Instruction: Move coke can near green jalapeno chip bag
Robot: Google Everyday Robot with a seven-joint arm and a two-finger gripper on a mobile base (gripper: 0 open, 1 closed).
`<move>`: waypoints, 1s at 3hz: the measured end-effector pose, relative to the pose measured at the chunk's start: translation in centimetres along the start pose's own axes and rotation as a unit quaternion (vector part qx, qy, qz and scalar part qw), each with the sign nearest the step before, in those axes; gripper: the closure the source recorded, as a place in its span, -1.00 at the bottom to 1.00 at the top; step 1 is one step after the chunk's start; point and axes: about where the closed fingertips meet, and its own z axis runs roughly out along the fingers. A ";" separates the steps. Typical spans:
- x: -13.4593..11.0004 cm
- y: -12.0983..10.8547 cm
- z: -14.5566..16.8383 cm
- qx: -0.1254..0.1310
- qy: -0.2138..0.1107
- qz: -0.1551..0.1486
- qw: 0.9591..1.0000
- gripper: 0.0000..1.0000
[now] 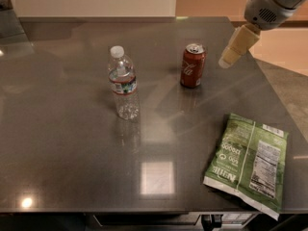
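Observation:
The coke can [193,65], red with white script and a silver top, stands upright on the dark table at centre right. The green jalapeno chip bag [248,163] lies flat near the table's front right corner, nutrition panel up, well apart from the can. My gripper [227,60] hangs from the arm at the upper right, its cream tip just right of the can at about the can's height in the picture, not touching it.
A clear plastic water bottle [123,83] with a white cap stands upright left of the can. The dark grey table [72,143] has its right edge near the bag and its front edge at the bottom. A pale wall lies behind.

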 end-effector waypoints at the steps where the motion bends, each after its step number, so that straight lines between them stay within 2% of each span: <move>1: -0.4 -1.5 2.6 -0.020 -0.012 0.026 0.999 -1.00; 3: -3.1 0.1 7.7 -0.081 -0.044 0.038 0.995 -1.00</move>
